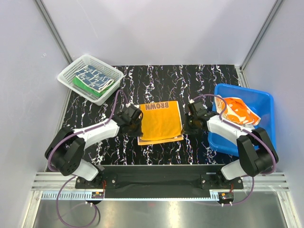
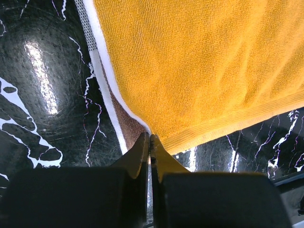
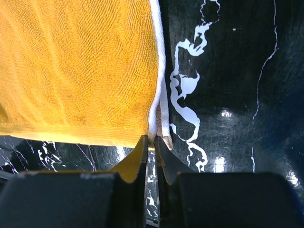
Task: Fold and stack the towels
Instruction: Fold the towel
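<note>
My left gripper [image 2: 150,141] is pinched tight on a left corner of the yellow towel [image 1: 160,121]. The towel lies folded mid-table [image 1: 199,83] between both arms, BROWN lettering at its far edge. My right gripper [image 3: 151,141] is nipped onto its right corner, jaws nearly touching.

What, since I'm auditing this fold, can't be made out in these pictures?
Yellow towel, top view: print folded under; only BROWN shows.
Left claw and right claw, wrist views: how many layers are pinched, hidden between the fingers.
White basket, top view: towel count, covered by the navy towel.
Orange towel in the blue tub, top view: crumpled, its size unclear.
</note>
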Controlling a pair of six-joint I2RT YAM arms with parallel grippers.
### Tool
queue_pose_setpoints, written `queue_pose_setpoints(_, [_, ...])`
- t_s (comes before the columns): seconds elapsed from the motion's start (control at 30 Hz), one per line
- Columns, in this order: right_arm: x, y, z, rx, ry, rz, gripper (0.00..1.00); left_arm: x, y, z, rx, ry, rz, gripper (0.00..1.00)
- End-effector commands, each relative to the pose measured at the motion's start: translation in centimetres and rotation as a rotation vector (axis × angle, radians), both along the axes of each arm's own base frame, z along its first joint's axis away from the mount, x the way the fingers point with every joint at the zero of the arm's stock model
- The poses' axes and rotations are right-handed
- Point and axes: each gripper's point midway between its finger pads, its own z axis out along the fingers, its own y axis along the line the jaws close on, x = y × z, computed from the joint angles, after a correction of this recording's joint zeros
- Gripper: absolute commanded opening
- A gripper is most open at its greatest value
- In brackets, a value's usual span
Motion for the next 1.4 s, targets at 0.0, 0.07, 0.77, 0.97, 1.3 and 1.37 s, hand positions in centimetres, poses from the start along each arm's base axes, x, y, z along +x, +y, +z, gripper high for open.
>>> queue_pose_setpoints(0.0, [1.1,0.9,2.8,0.028,-0.061,0.031,0.0,0.5,-0.4,1.2,0.0,-0.022,-0.024,0.0])
queue_pose_setpoints(0.07, [1.8,1.0,4.1,0.023,-0.085,0.034,0.0,1.1,-0.6,2.7,-0.002,-0.051,-0.027,0.0])
queue_pose_setpoints(0.77, [-2.6,0.6,-0.2,0.091,-0.003,0.04,0.0,-3.4,0.7,-0.8,-0.06,0.031,-0.055,0.0])
queue_pose_setpoints(0.97, [-2.8,0.4,-0.9,0.081,0.003,0.039,0.0,-4.1,1.4,-2.2,-0.029,0.062,-0.043,0.0])
queue_pose_setpoints(1.3, [-3.0,-0.9,0.5,0.027,-0.005,-0.014,0.28,-4.7,1.0,-0.6,-0.046,0.061,-0.064,0.22])
queue_pose_setpoints(1.37, [-2.8,-1.3,2.0,0.017,-0.029,-0.024,0.35,-4.2,1.0,0.9,-0.042,0.025,-0.071,0.27])
